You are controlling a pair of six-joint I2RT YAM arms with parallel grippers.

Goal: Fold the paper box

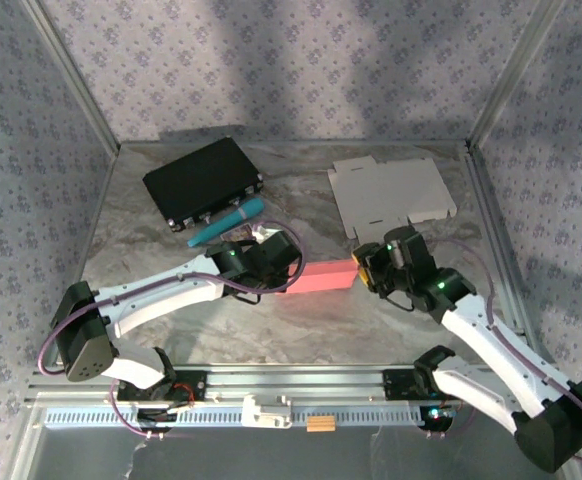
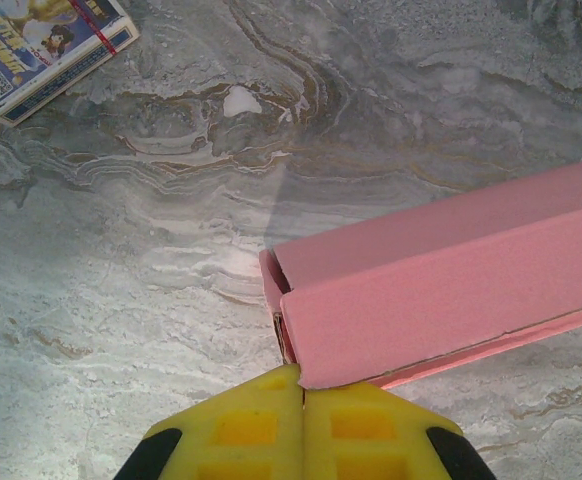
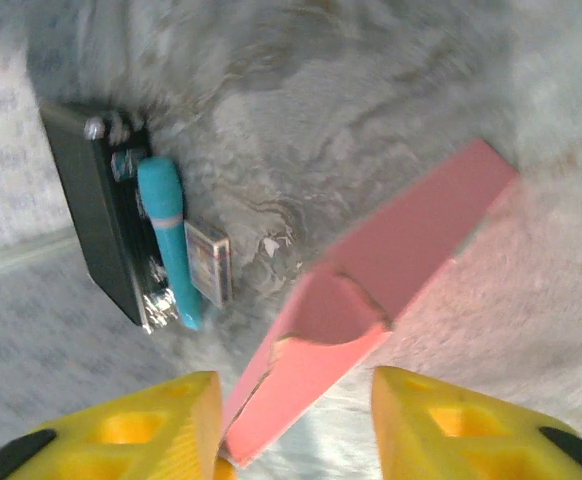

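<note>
Closely, left tool (image 2: 302, 400) sits closed at one end of the pink box (image 2: 451, 290) — right tool (image 3: 296, 385) gapes astride the other.

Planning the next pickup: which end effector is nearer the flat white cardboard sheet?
Right. The right end effector sits in front of the white cardboard sheet, at the pink box's right end; the left end effector is at its left end, farther off.

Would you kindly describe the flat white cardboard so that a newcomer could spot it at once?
On the marbled table, look to the far right corner. The white cardboard sheet lies flat there, beyond the pink box. Alone among pink, black and teal neighbours, it is white with notched edges.
</note>
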